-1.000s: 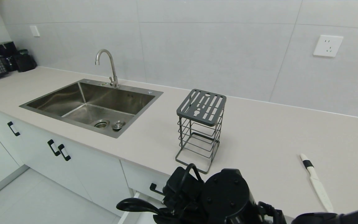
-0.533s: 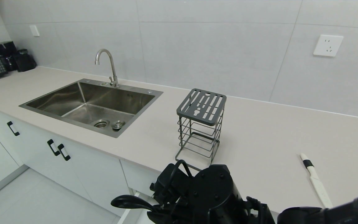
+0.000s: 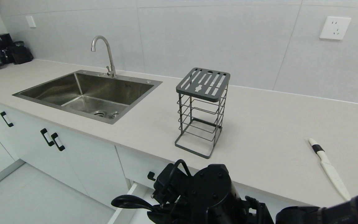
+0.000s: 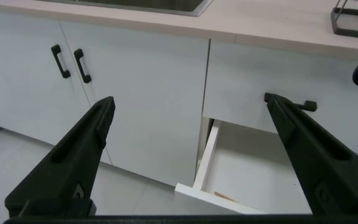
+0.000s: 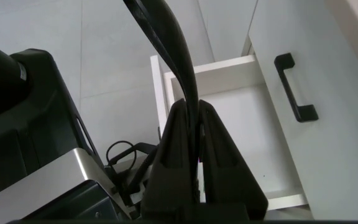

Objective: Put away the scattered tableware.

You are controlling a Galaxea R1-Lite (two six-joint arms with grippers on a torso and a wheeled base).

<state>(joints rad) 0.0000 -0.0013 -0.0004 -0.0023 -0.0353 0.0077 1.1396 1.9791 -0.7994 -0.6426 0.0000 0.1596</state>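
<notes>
The right tool [image 5: 194, 118] is clenched on the thin handle of a black utensil [image 5: 169, 43], held above the open drawer [image 5: 241, 124]. The drawer juts out from under the surface [image 3: 259, 130] at about 6 o'clock from the wire knife rack [image 3: 202, 112]. The hold is narrow and the handle long and curved, so it may swivel in the grip. Its far end could then strike the drawer's wall, or drop to the floor if let go off-centre. The left tool [image 4: 190, 101] hangs released, jaws wide, facing the cabinet front, and the crowded arms could knock together. A white knife [image 3: 329, 168] lies at 4 o'clock from the rack, near the surface's front edge, where a careless sweep could push it off.
</notes>
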